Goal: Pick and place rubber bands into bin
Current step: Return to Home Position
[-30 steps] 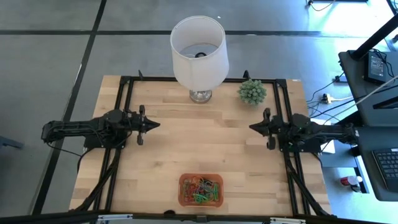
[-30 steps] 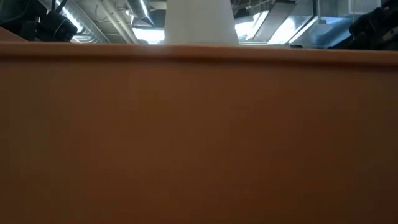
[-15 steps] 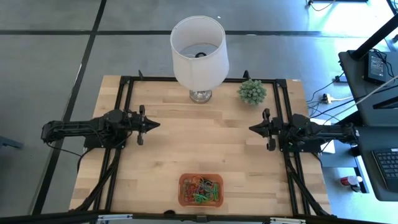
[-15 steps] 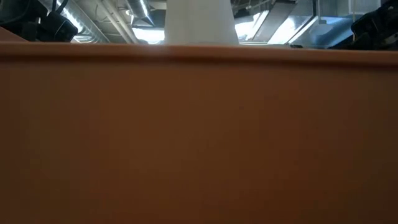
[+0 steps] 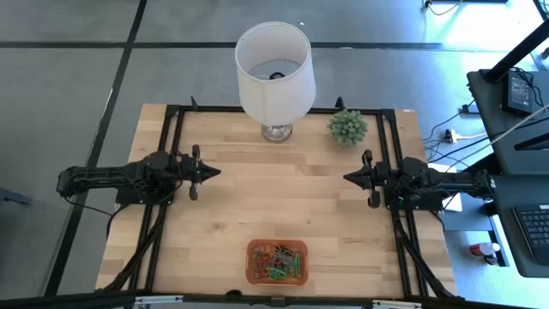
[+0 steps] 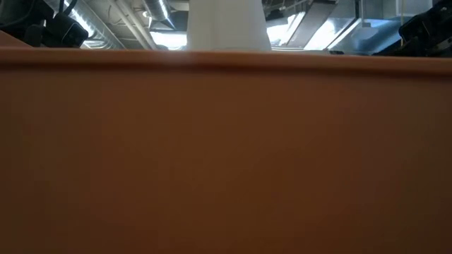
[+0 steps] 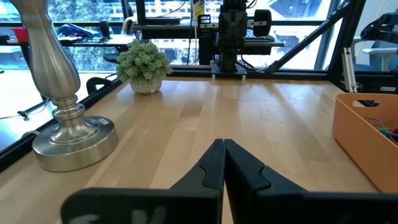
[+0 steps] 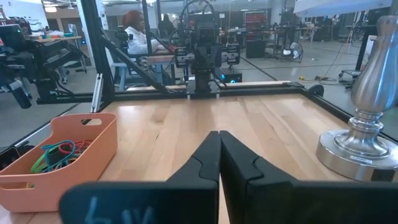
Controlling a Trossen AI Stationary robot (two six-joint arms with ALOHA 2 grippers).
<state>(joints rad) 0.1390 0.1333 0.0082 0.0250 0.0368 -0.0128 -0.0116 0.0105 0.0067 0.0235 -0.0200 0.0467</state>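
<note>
While no loose band is showing anywhere on the wooden surface point(image 5: 274, 202), the left hand point(image 5: 214, 172) is hovering over its left side, clenched on nothing, the two fingers pressing tip to tip. Midway between the arms, by the edge opposite the lamp point(image 5: 274, 60), the bin point(image 5: 250, 262) is sitting with the rubber bands point(image 5: 279, 262) lying inside in a mixed tangle. Over the right side, the right hand point(image 5: 347, 178) is pointing inward, likewise clenched and empty.

By their look, the bands are weighing almost nothing and are soft, stretchy and clingy. One being lifted would likely be dragging its neighbours along, so pinching a single raised strand would be serving better than digging into the heap. The bin is looking light enough to slide if nudged.

The high view is giving the whole layout, including the small plant point(image 5: 347, 126). The wrist views are showing the closed fingertips and the bin's wall height. The low view is offering little beyond that orange wall.
</note>
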